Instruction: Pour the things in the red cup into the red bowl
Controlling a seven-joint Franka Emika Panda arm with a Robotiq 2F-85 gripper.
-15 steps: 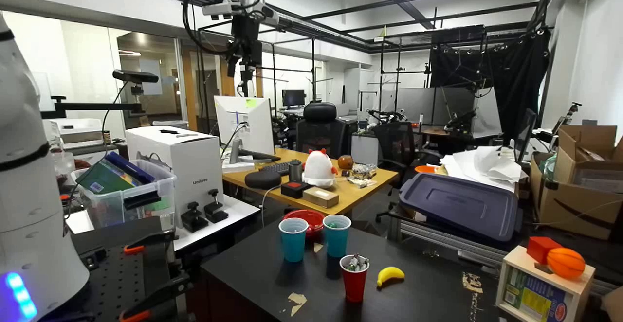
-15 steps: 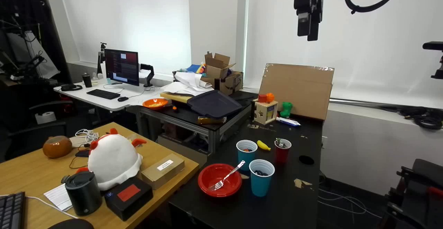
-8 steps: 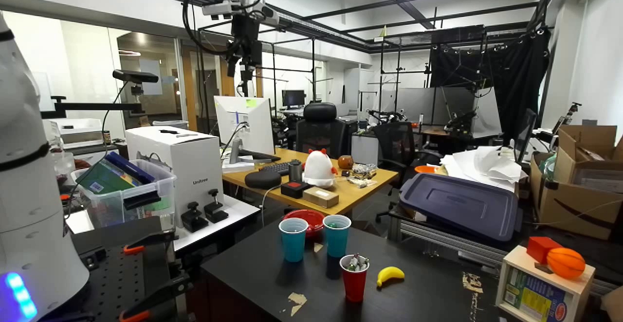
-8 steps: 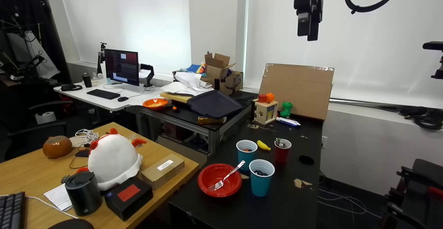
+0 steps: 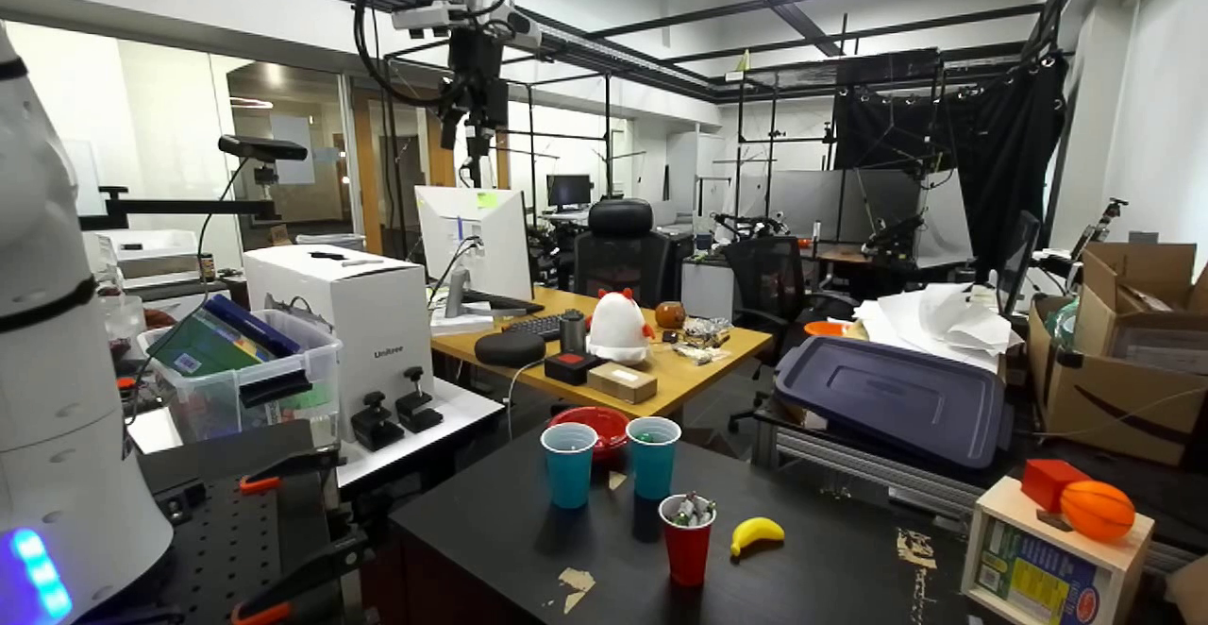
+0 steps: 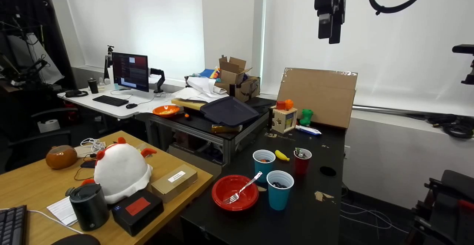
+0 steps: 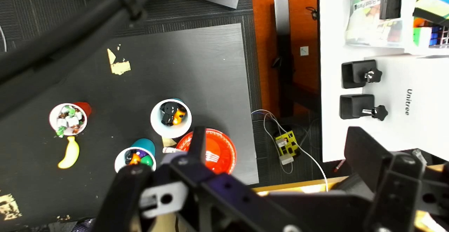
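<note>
Nothing is shifting this past second; the red bowl (image 6: 230, 185) is holding a fork (image 6: 233, 197); the red cup (image 6: 301, 166) is standing filled on the table (image 6: 314, 219); my gripper (image 6: 329, 39) is hanging higher, spread, empty; pouring is awaiting a grasp.

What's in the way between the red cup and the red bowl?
A blue cup and another blue cup stand between the red cup and the red bowl, one on each side of the straight path, with a narrow gap between them. A fork lies in the bowl, its handle poking past the rim.
</note>
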